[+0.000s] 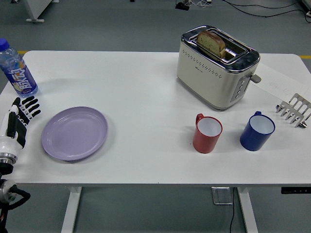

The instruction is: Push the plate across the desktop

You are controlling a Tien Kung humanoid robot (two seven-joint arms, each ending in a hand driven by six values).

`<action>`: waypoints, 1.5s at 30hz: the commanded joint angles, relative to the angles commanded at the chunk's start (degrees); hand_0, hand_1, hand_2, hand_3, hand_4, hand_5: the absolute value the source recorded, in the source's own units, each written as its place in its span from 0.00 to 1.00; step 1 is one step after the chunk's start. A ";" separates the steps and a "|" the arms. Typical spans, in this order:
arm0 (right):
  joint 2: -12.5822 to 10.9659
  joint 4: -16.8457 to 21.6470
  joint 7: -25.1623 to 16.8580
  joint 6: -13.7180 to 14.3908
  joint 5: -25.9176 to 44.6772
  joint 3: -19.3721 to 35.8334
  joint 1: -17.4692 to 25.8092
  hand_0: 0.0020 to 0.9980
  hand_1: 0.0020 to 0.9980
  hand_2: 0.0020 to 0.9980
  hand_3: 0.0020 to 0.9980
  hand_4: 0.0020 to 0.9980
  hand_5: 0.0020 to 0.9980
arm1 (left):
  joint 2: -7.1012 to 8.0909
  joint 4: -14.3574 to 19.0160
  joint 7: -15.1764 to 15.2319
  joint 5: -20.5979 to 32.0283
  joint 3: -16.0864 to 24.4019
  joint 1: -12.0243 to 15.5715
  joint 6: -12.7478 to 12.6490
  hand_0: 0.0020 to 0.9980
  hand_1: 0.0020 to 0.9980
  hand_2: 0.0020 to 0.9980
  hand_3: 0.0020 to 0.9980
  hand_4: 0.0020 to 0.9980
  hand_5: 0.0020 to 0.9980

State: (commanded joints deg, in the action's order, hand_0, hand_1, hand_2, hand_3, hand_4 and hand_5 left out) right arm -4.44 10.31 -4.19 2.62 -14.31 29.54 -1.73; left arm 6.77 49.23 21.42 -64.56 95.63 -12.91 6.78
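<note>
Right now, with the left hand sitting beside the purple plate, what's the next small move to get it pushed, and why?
Probably slide the left hand a little to the right until its fingers meet the purple plate's left rim. The hand rests open on the white table, apart from the plate, so nothing is pushing yet. The table to the plate's right is bare up to the red mug.

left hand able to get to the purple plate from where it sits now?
Probably yes. The left hand rests on the table just left of the purple plate, fingers open, with only bare tabletop between them. The water bottle stands farther back, out of the path.
</note>
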 joint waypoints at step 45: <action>-0.30 0.00 -0.05 -0.05 -0.68 -0.55 -0.06 0.69 0.70 0.80 0.73 0.36 0.33 | -3.32 3.43 1.54 4.74 -8.26 1.55 -2.10 0.81 0.86 0.84 0.70 0.56 1.00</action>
State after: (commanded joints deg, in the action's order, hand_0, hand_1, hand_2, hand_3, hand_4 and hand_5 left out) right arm -4.74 10.31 -4.23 2.58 -14.99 28.99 -1.78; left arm 3.45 52.66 22.97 -59.82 87.37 -11.35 4.68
